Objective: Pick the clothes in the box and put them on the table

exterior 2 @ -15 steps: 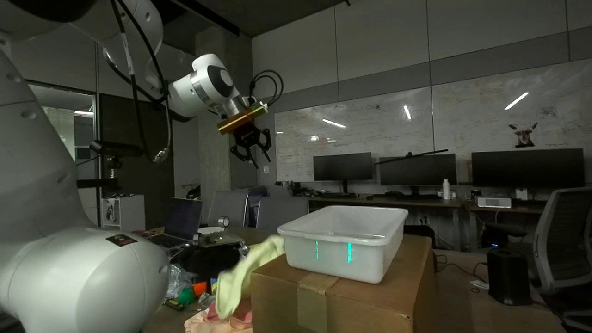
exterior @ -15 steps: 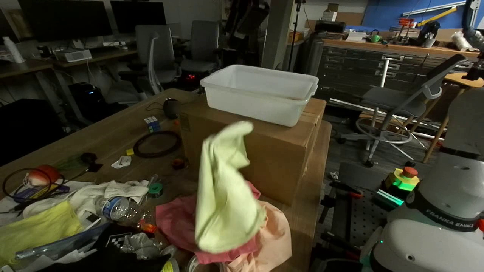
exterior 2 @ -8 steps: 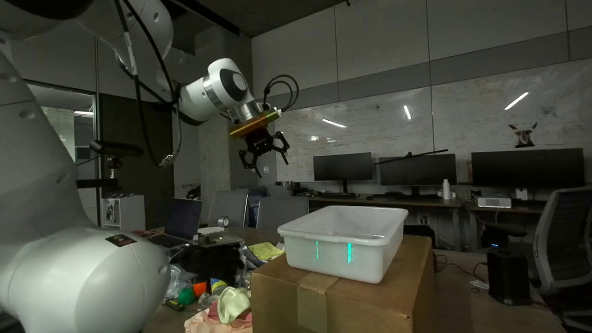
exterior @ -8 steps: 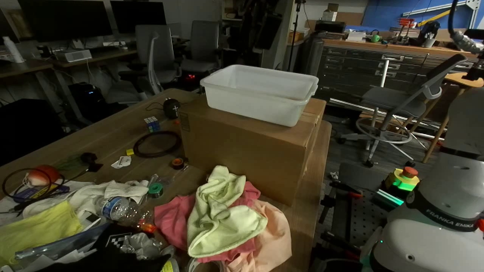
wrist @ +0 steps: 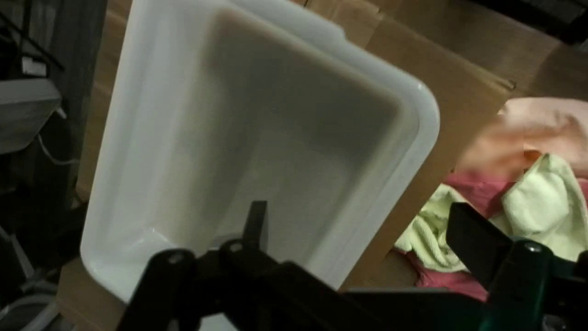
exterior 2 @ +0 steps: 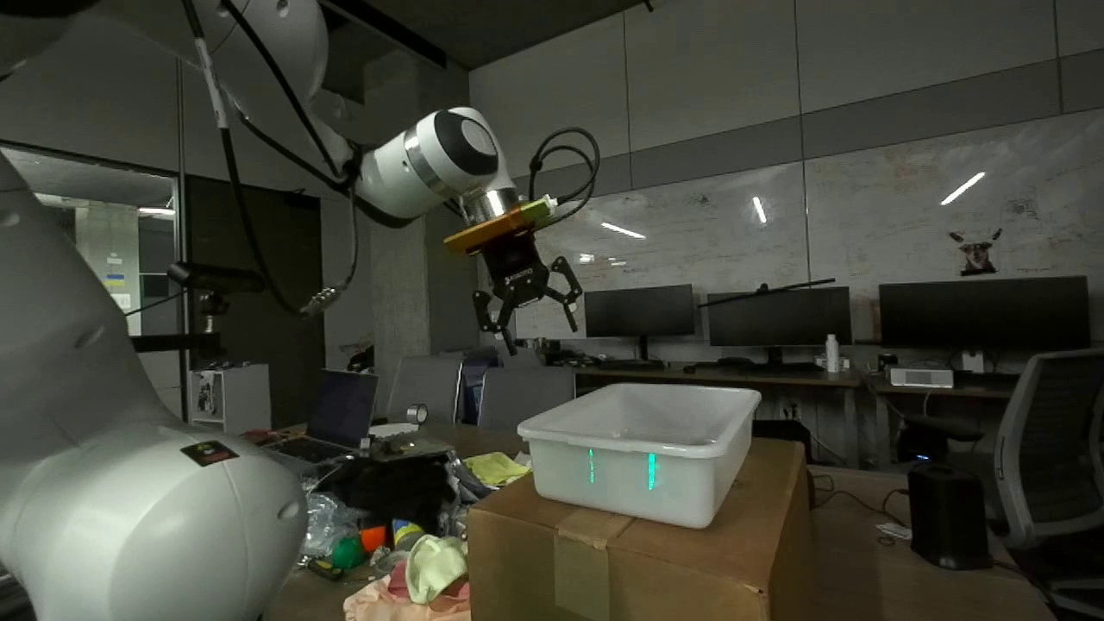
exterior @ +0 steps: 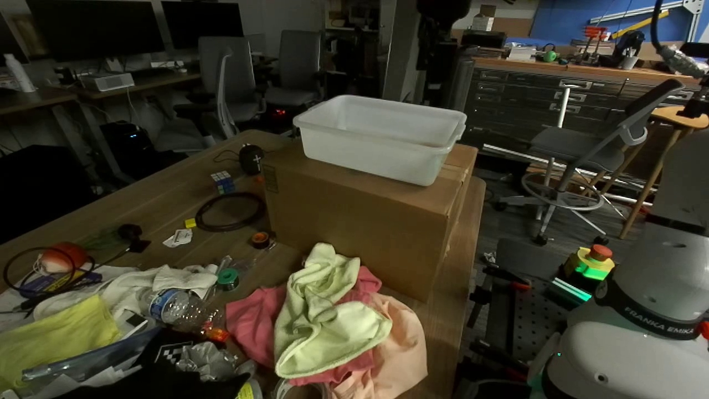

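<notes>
Clothes lie in a heap on the wooden table (exterior: 160, 202): a light green cloth (exterior: 332, 338) on top, a pink one (exterior: 252, 316) beneath, and a peach one (exterior: 407, 338) at the side. The white box (exterior: 382, 160) is a plastic bin standing on a cardboard carton; in the wrist view the floor of the box (wrist: 294, 151) shows bare. High above and slightly to one side of it, my gripper (exterior 2: 542, 336) is open, its fingers wide apart with nothing between them. In the wrist view one finger (wrist: 256, 225) overlaps the bin and the other finger (wrist: 477, 243) overlaps the clothes.
The cardboard carton (exterior: 354, 221) raises the bin well above the table, next to the heap. Clutter fills the near side of the table: a plastic bottle (exterior: 177, 307), a yellow cloth (exterior: 66, 338), cables and tape rolls. A black speaker (exterior 2: 949, 517) stands past the carton.
The light green cloth, falling in mid-air a second ago, has come to rest on the heap. My gripper has opened wider and moved over toward the bin.
</notes>
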